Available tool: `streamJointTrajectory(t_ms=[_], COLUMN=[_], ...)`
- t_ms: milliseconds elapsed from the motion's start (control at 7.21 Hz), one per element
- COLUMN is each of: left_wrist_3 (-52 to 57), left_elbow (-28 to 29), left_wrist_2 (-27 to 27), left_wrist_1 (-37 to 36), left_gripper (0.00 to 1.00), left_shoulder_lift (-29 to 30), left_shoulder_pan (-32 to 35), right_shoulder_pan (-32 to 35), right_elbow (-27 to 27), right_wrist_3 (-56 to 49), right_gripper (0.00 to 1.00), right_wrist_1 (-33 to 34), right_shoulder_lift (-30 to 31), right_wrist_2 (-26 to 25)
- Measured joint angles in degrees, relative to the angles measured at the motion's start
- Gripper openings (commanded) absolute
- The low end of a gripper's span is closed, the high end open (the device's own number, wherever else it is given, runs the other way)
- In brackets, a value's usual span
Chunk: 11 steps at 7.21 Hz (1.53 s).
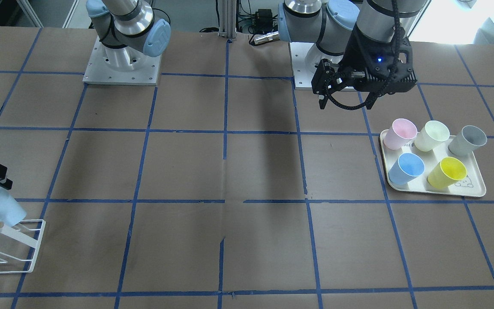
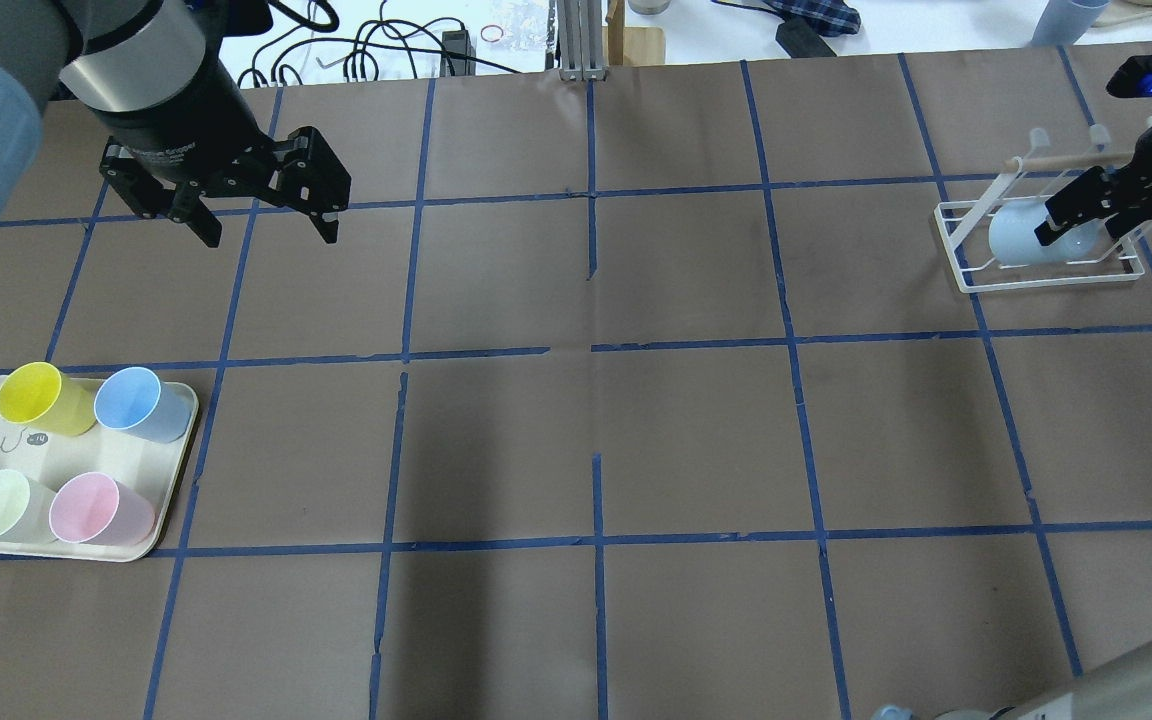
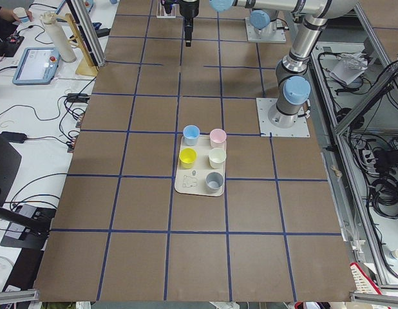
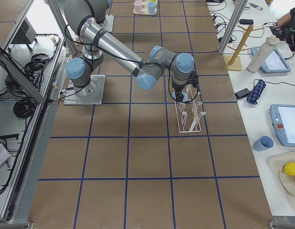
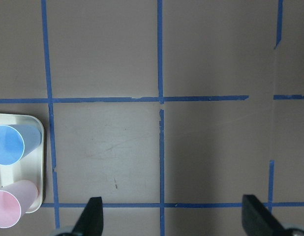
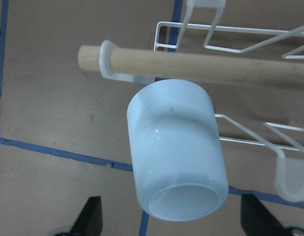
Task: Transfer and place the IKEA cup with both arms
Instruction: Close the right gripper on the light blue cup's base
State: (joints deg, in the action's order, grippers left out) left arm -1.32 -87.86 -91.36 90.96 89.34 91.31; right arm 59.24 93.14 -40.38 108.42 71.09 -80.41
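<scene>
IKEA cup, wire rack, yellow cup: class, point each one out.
IKEA cup (image 6: 174, 147), right wrist view, its side wall.
wire rack (image 6: 216, 66), right wrist view, its wooden rod.
yellow cup (image 1: 451, 168), front-facing view, its inside.

A cream tray (image 3: 191, 184) on the table (image 3: 141, 257) holds five upright cups: blue (image 3: 191, 134) and pink (image 3: 217, 136) farthest, yellow (image 3: 187, 156) and pale green (image 3: 217, 157) midway, grey (image 3: 214, 181) nearest

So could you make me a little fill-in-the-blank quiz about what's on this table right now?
1. The tray holds ___ cups.
2. The pale blue cup rests tilted on the white wire rack, between the jaws of the robot's ___ pincer.
3. The left pincer is open above the table and holds ___.

Missing words: five; right; nothing.
</scene>
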Motion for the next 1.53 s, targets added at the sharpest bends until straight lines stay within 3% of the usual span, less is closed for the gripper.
streamJointTrajectory(t_ms=[694, 1110, 1249, 1526], left_wrist_3=[-0.1, 0.0, 0.0, 0.0], left_elbow=[0.1, 0.4, 0.4, 0.3], left_wrist_2=[0.1, 0.0, 0.0, 0.0], left_wrist_1=[0.0, 0.0, 0.0, -0.1], left_gripper=[1.0, 1.0, 1.0, 1.0], left_shoulder_lift=[-0.5, 0.1, 0.3, 0.3], left_shoulder_pan=[0.2, 0.0, 0.1, 0.2], right_shoulder_pan=[0.0, 0.0, 0.0, 0.0], right_elbow=[0.3, -0.2, -0.2, -0.4], right_wrist_3=[0.2, 0.3, 0.4, 0.5], right_gripper=[0.85, 0.45, 0.38, 0.38], right_wrist_1=[2.6, 2.8, 2.8, 2.6], right_shoulder_lift=[-1.5, -1.5, -1.4, -1.0], right_wrist_2=[0.5, 0.6, 0.6, 0.7])
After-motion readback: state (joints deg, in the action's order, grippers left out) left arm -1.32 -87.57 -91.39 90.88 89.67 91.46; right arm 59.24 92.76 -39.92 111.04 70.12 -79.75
